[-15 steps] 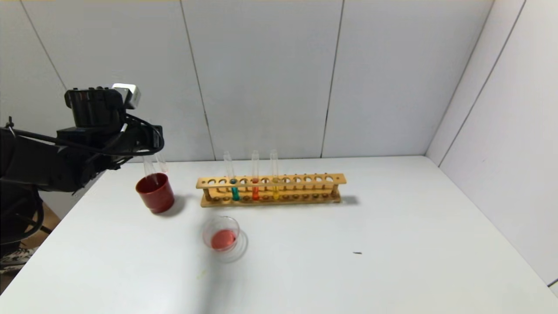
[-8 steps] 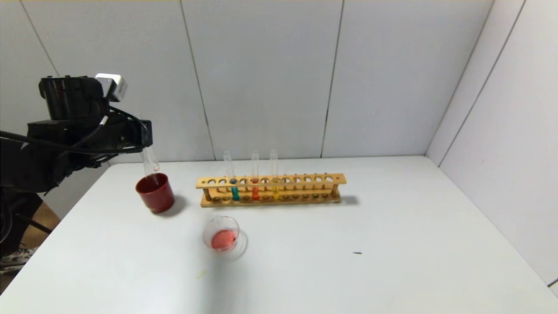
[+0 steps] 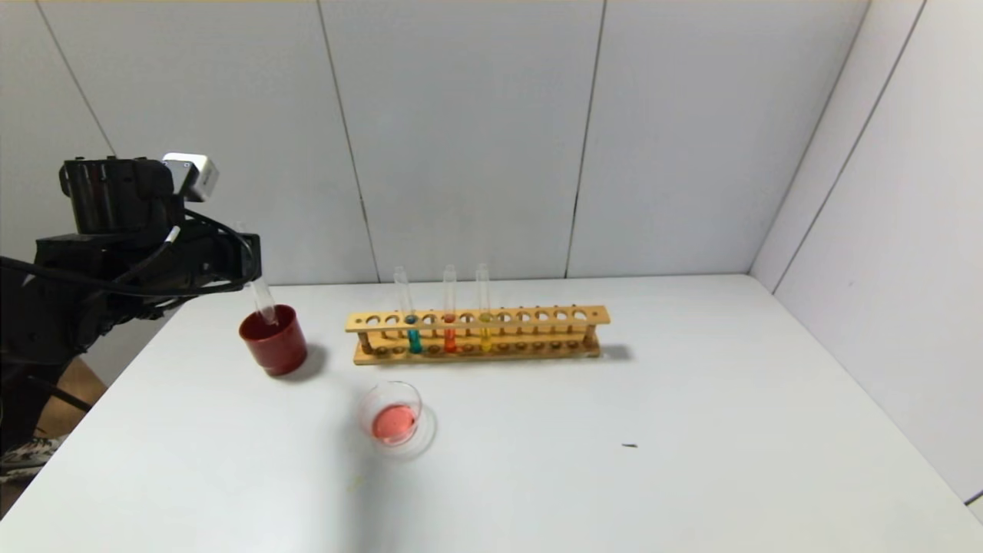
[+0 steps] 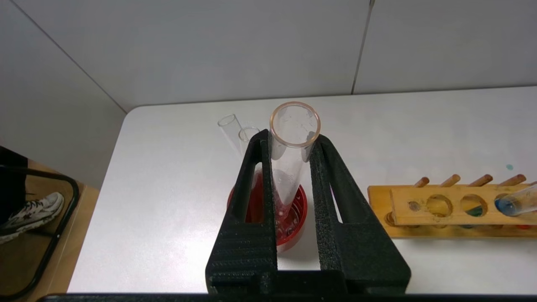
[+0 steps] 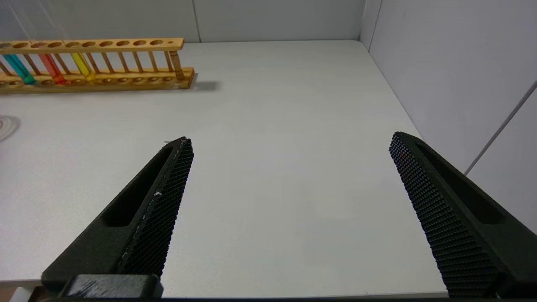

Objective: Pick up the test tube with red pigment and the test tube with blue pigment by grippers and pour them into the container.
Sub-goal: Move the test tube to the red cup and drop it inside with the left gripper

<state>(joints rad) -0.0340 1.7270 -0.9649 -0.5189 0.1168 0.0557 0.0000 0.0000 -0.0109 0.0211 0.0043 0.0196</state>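
1. Setting: white worktop (image 3: pixel 614 430) closed in by pale grey panelled walls.
2. Emptied test tube (image 4: pixel 291 155): clear glass, nearly drained, only a pinkish film inside. Pinched between the fingers of the left gripper (image 4: pixel 289 144), standing steeply with its round bottom lowered into the dark red cup (image 3: pixel 273 339) at the worktop's left rear. Two other clear empty tubes (image 4: pixel 235 130) already lean in that cup.
3. Container (image 3: pixel 394 418): shallow clear glass dish near the front of the worktop, well apart from the cup, holding a pool of salmon-red liquid. Judgement: the red pour is done and the spent tube is being discarded.
4. Test tube with blue pigment (image 3: pixel 413 330): upright in the wooden rack (image 3: pixel 476 334) behind the dish, teal liquid in its lower end, untouched. Beside it in the rack stand an orange-red tube (image 3: pixel 449 326) and a yellow tube (image 3: pixel 484 322).
5. Right gripper (image 5: pixel 289 201): fingers spread wide, empty, hanging over bare worktop on the right side, well apart from the rack.
6. Step in hand: setting the spent tube into the cup.
7. Next move, as a judgement: release the tube so that it rests against the cup wall, withdraw upward without tipping the cup, then grasp the blue tube high on its bare glass and lift it straight out of the rack.
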